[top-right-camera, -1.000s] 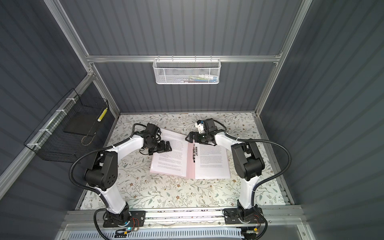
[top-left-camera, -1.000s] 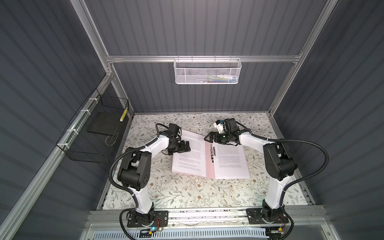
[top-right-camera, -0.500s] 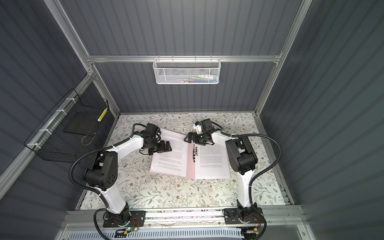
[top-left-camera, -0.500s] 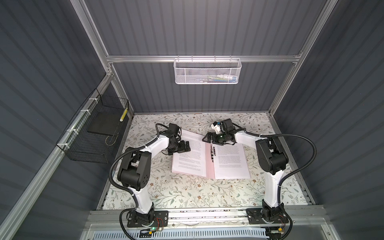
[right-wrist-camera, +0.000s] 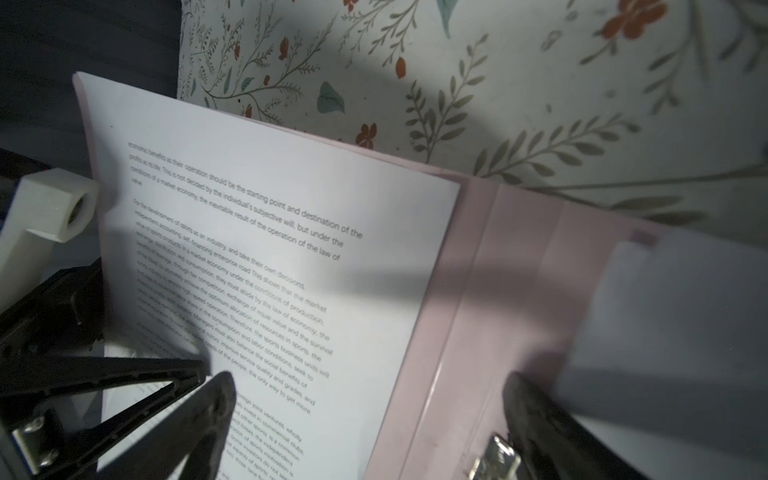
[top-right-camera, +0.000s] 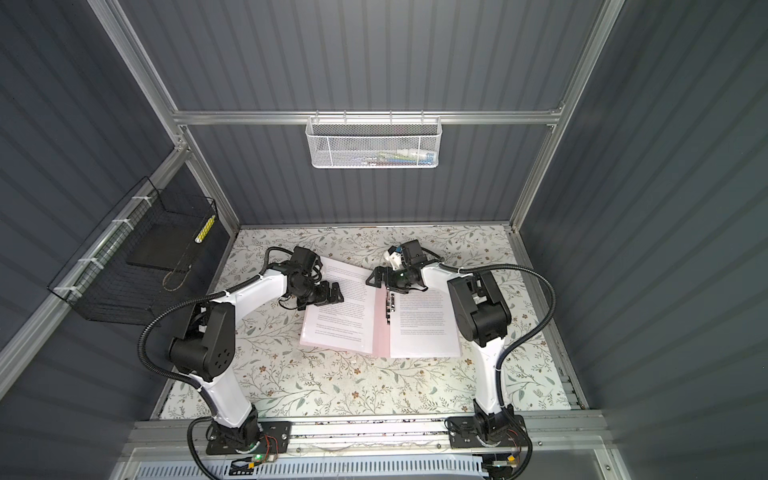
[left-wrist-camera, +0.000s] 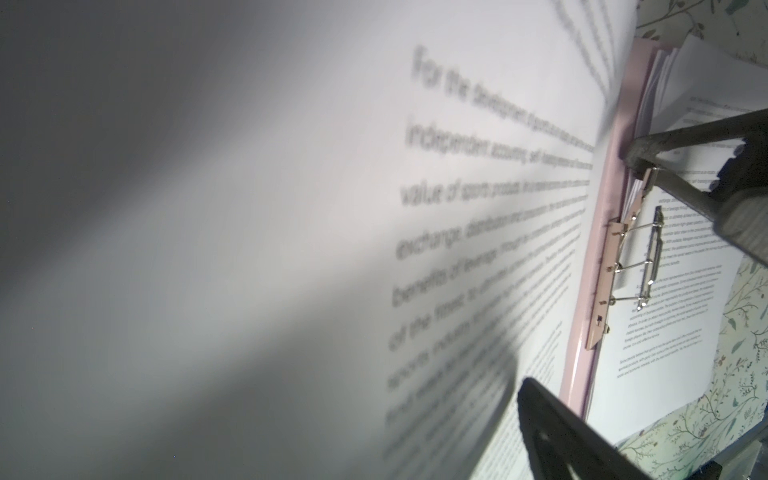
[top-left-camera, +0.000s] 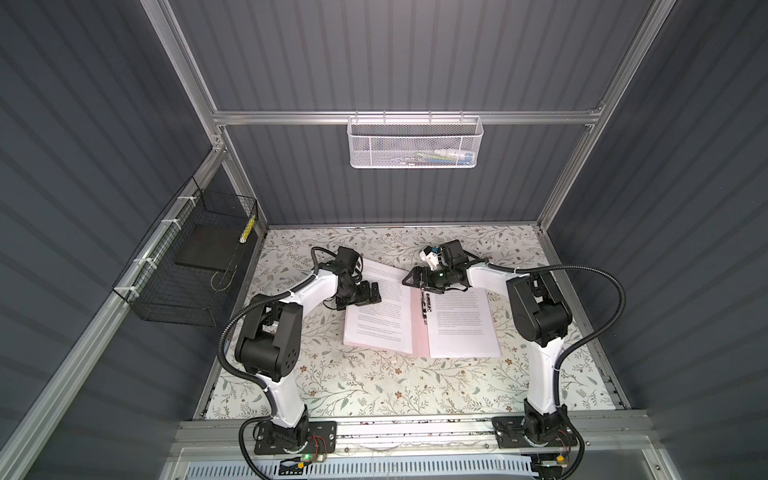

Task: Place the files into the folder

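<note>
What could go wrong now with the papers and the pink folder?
1. The left sheets lie loose on the open pink folder, not under the metal clip; the open left gripper at their edge might crumple or shove them out.
2. The open right gripper sits by the clip at the spine; it could knock it or snag the right sheets.
</note>
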`<action>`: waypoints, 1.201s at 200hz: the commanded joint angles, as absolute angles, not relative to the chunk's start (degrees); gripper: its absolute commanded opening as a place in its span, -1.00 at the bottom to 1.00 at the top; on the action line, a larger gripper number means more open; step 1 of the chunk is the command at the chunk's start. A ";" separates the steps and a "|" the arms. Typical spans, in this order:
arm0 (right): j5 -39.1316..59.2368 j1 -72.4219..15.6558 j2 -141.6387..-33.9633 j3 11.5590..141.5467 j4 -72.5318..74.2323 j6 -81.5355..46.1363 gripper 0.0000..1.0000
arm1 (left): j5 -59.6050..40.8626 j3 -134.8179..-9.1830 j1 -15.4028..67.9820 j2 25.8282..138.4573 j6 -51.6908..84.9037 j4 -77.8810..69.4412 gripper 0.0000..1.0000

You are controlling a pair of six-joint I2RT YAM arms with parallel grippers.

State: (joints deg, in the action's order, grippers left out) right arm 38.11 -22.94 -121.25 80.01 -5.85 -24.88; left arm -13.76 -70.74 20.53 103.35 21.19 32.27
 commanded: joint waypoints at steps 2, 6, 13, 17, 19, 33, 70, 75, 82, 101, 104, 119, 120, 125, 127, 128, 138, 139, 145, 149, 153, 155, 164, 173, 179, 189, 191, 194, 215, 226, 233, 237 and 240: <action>41.83 -23.29 -121.35 80.00 -3.74 -26.10 0.98 | -14.78 -71.37 20.30 102.66 20.26 33.49 1.00; 41.93 -23.31 -121.08 79.90 -3.70 -26.09 0.98 | -14.79 -71.37 20.30 102.66 20.24 33.53 1.00; 42.16 -23.36 -120.65 79.53 -3.66 -26.09 0.98 | -14.83 -71.33 20.30 102.74 20.22 33.49 1.00; 42.23 -23.38 -120.30 79.32 -3.68 -26.06 0.98 | -14.84 -71.40 20.30 102.74 20.24 33.49 0.99; 42.22 -23.44 -120.03 79.20 -3.64 -26.03 0.98 | -14.76 -71.38 20.30 102.74 20.22 33.49 0.99; 42.85 -23.55 -118.81 78.31 -3.50 -26.08 0.98 | -14.67 -71.46 20.30 102.77 20.27 33.62 0.99; 43.44 -24.66 -113.34 73.34 -2.51 -26.72 0.98 | -14.61 -71.57 20.30 102.97 20.27 33.71 1.00; 43.50 -24.92 -112.42 72.48 -2.31 -26.74 0.98 | -14.67 -71.59 20.26 103.01 20.25 33.67 0.99; 43.71 -25.28 -111.18 71.17 -2.11 -26.80 0.98 | -14.58 -71.66 20.30 103.03 20.24 33.71 0.99; 43.71 -26.38 -107.13 66.57 -0.66 -27.43 0.98 | -14.45 -71.71 20.30 102.94 20.14 33.78 1.00; 43.75 -26.50 -106.51 65.78 -0.36 -27.71 0.98 | -14.46 -71.67 20.30 102.92 20.19 33.80 0.99; 43.78 -26.78 -103.39 61.78 1.16 -28.90 0.98 | -14.47 -71.56 20.30 102.75 20.14 33.80 0.99; 43.77 -26.79 -103.20 61.52 1.28 -28.99 0.98 | -14.49 -71.60 20.30 102.71 20.18 33.77 0.99; 43.87 -26.80 -102.25 60.32 1.49 -29.37 0.98 | -14.71 -71.51 20.30 102.66 20.20 33.67 1.00; 43.93 -26.81 -101.85 59.88 1.54 -29.54 0.98 | -14.75 -71.47 20.30 102.66 20.23 33.60 1.00; 43.94 -26.81 -101.73 59.69 1.52 -29.58 0.98 | -14.76 -71.46 20.30 102.66 20.27 33.59 1.00; 43.51 -26.99 -99.49 57.50 1.58 -29.91 0.98 | -14.86 -71.46 20.30 102.52 20.30 33.62 0.99; 43.46 -26.99 -99.31 57.31 1.58 -29.90 0.98 | -14.86 -71.46 20.30 102.54 20.30 33.64 1.00; 42.84 -27.00 -97.86 56.15 1.65 -30.23 0.98 | -15.00 -71.50 20.30 102.56 20.37 33.62 0.99; 42.45 -27.04 -97.02 55.47 1.61 -30.42 0.98 | -15.07 -71.41 20.28 102.50 20.37 33.58 0.99; 41.85 -27.06 -96.25 54.96 1.46 -30.43 0.98 | -15.18 -71.37 20.26 102.39 20.37 33.51 0.99; 41.60 -27.05 -95.78 54.76 1.24 -30.55 0.98 | -15.31 -71.37 20.27 102.39 20.34 33.49 0.99; 39.68 -27.02 -93.92 54.43 -0.10 -30.47 0.98 | -15.83 -71.36 20.28 102.24 20.48 33.38 1.00; 36.64 -27.06 -91.91 54.03 -1.60 -30.70 0.98 | -16.36 -71.13 20.28 102.13 20.50 33.23 0.99; 34.26 -27.04 -90.40 53.37 -2.23 -31.24 0.98 | -16.80 -71.03 20.30 102.01 20.54 32.99 0.99; 30.27 -27.01 -88.24 52.22 -2.94 -32.99 0.98 | -17.71 -70.67 20.28 101.62 20.73 32.72 1.00; 29.67 -27.06 -87.87 51.97 -3.04 -33.38 0.98 | -17.92 -70.53 20.30 101.52 20.76 32.59 0.99; 28.86 -26.94 -87.38 51.61 -3.24 -34.09 0.98 | -18.26 -70.35 20.30 101.31 20.87 32.36 0.99; 25.07 -27.21 -84.56 50.88 -6.30 -37.93 0.98 | -20.70 -68.70 20.30 99.84 21.96 31.16 0.99; 21.36 -27.47 -82.15 49.67 -7.41 -39.17 0.98 | -21.35 -67.47 20.30 98.87 22.86 30.32 0.99; 19.95 -27.52 -80.40 48.28 -7.04 -40.14 0.98 | -21.46 -66.76 20.32 98.26 23.40 29.82 1.00; 17.41 -27.52 -79.46 47.44 -6.57 -40.87 0.98 | -21.31 -66.43 20.36 97.90 23.73 29.59 1.00; 16.64 -27.50 -78.77 46.82 -6.39 -41.35 0.98 | -21.44 -66.11 20.37 97.69 23.96 29.47 0.99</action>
State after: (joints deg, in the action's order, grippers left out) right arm 26.68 -27.16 -83.02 50.70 -3.73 -36.47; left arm -18.59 -68.42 20.53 100.64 21.85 30.50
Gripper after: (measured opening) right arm 0.988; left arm 0.997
